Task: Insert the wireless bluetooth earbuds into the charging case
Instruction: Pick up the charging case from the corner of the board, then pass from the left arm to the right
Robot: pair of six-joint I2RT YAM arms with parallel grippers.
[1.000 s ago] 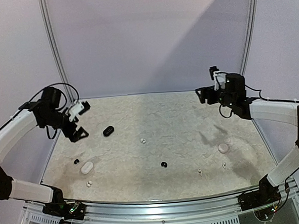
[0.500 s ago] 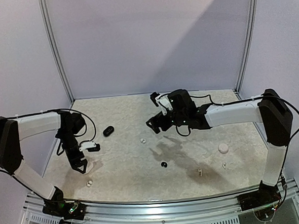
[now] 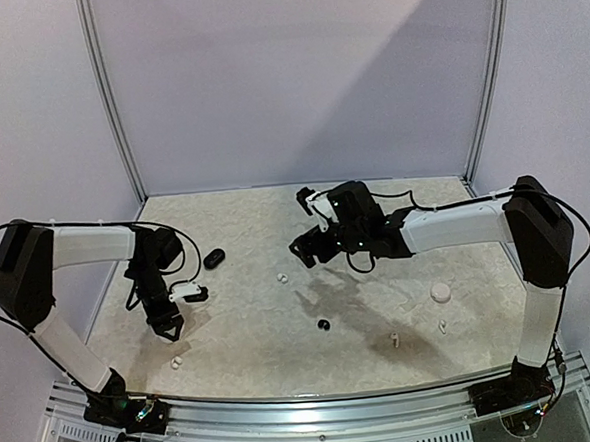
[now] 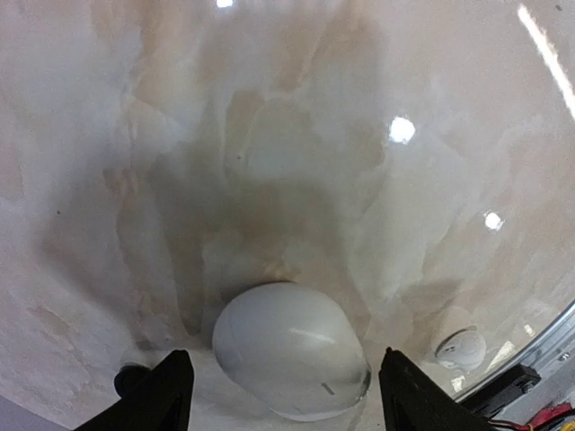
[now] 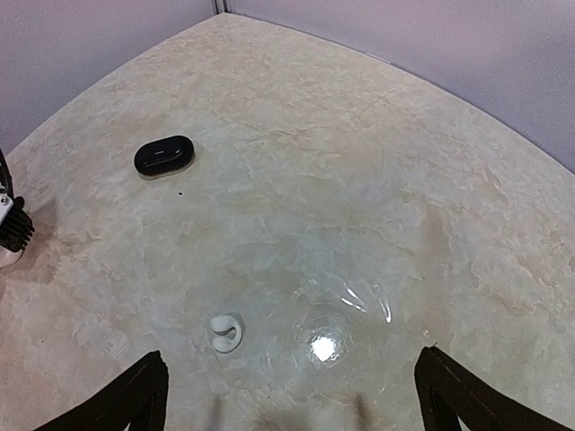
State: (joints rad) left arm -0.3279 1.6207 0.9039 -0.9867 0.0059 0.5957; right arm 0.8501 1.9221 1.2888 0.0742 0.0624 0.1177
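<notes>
**Straddling the white case with parted fingers**

The left gripper [image 4: 286, 402] is seen lowered over a smooth white egg-shaped charging case [image 4: 289, 361]. Its two black fingers [image 4: 163, 395] are held apart with the case lying between them (whether either finger touches the shell cannot be told). The shell appears closed. A small black roundish earbud [image 4: 130, 379] is seen just beside one finger, and a small white earbud [image 4: 461, 348] lies near the other. Both rest on the pale marbled tabletop [image 4: 296, 135].

A glossy black oval charging case [image 3: 214, 257] is taken as the landmark. In the top view the left gripper is found nearer the arm bases than this black case and a little to its left. The right gripper [image 5: 292, 404] is held above the tabletop to the right of the black case, its fingers spread wide with nothing between them. A second white earbud [image 3: 281, 278] lies on the tabletop to the right of the black case. A second black earbud [image 3: 323, 324] is found farther right and nearer the bases. A round white case [image 3: 441, 292] sits well to the right of the black case, with two white stemmed buds [image 3: 392, 339] near it on the bases' side.
</notes>
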